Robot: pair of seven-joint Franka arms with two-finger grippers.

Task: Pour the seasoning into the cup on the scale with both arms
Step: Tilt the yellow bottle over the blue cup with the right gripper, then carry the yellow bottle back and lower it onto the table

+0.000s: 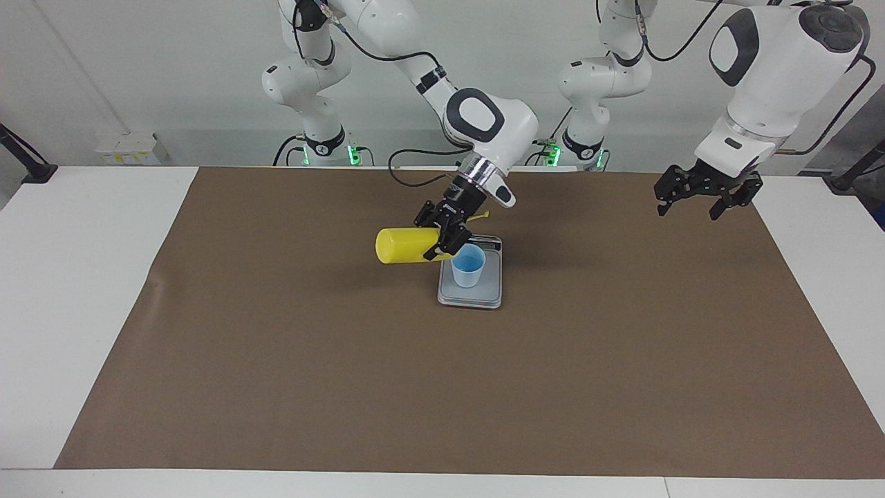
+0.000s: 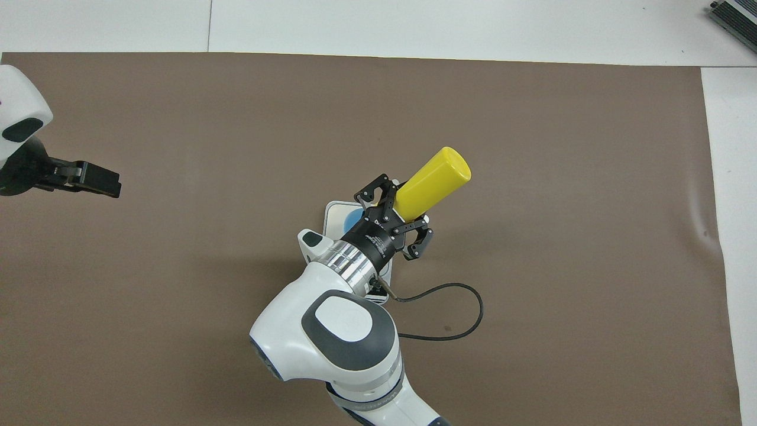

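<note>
Right gripper [image 1: 446,242] tips seasoning [image 1: 404,245] over cup [image 1: 468,268].

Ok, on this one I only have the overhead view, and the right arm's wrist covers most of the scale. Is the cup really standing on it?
Observer: Yes. The cup stands upright on the scale, near the edge farther from the robots.
Operator: And how high is the bottle?
Observer: The right gripper holds the bottle tipped nozzle-down, raised just above the cup's rim; its nozzle end is hidden by the gripper.
Operator: Is the left arm doing anything?
Observer: No, it waits. The left gripper hangs open and empty, well above the brown mat at its own end of the table.
</note>
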